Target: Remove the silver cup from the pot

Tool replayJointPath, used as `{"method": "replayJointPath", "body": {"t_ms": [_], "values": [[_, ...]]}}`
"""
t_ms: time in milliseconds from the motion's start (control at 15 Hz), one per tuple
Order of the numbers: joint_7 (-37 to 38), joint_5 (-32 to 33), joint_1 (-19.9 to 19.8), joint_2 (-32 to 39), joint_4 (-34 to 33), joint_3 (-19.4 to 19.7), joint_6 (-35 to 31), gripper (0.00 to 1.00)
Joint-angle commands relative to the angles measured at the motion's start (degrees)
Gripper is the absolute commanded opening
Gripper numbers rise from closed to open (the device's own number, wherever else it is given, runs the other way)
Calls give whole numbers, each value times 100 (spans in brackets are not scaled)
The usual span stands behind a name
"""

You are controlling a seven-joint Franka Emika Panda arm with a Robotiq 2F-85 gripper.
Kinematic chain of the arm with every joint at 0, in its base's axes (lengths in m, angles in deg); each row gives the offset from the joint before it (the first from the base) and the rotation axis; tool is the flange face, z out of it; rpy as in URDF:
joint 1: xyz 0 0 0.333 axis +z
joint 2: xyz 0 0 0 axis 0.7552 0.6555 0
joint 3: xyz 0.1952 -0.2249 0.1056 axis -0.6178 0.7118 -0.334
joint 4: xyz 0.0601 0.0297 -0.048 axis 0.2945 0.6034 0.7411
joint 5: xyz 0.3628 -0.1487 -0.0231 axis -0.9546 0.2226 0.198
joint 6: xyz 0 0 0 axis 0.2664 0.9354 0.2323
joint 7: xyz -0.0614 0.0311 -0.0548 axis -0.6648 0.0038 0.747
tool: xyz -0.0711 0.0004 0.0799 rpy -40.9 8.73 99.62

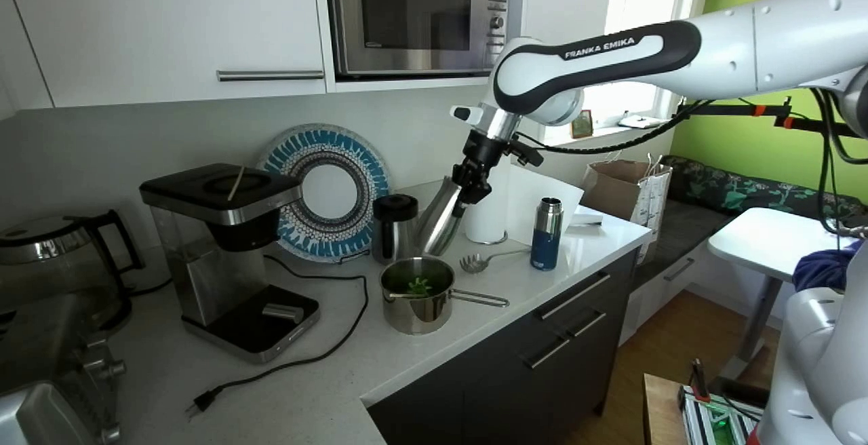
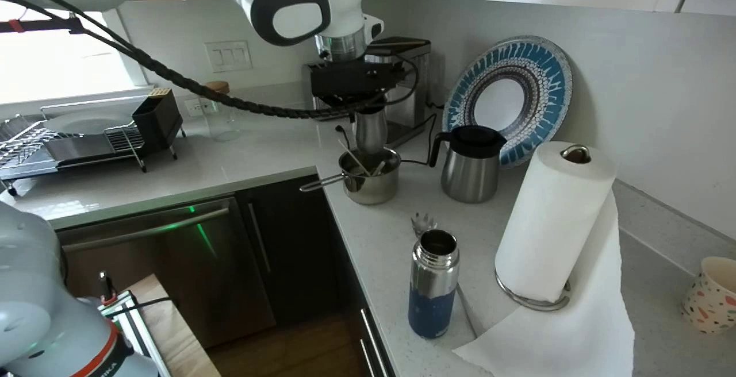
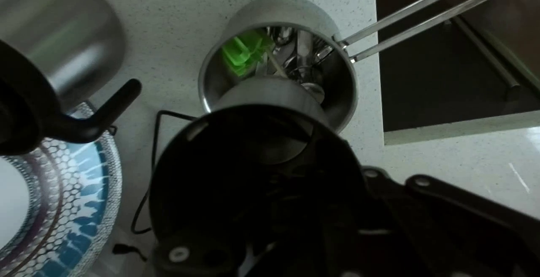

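The silver cup is tilted in the air, its lower end close over the rim of the pot. I cannot tell whether that end dips below the rim. My gripper is shut on the cup near its upper rim; the fingertips are mostly hidden. In an exterior view the cup hangs below the gripper, over the back of the pot. In the wrist view the cup covers part of the pot. The pot holds a green utensil and metal cutlery.
A dark-lidded steel jug stands close beside the pot. A coffee maker, a patterned plate, a serving fork, a blue bottle and a paper towel roll stand around. The pot's handle reaches past the counter edge.
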Motion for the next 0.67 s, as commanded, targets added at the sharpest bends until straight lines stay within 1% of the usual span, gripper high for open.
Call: {"method": "replayJointPath", "body": {"t_ms": [0, 133, 200, 267, 400, 600], "values": [[883, 811, -148, -522, 301, 30, -348, 1], [1264, 1228, -294, -558, 291, 183, -436, 1], [963, 912, -66, -429, 70, 196, -177, 6], [1068, 1040, -133, -447, 88, 257, -225, 6], [1095, 1101, -198, -449, 139, 324, -283, 6], [1159, 1115, -192, -448, 165, 303, -306, 6]]}}
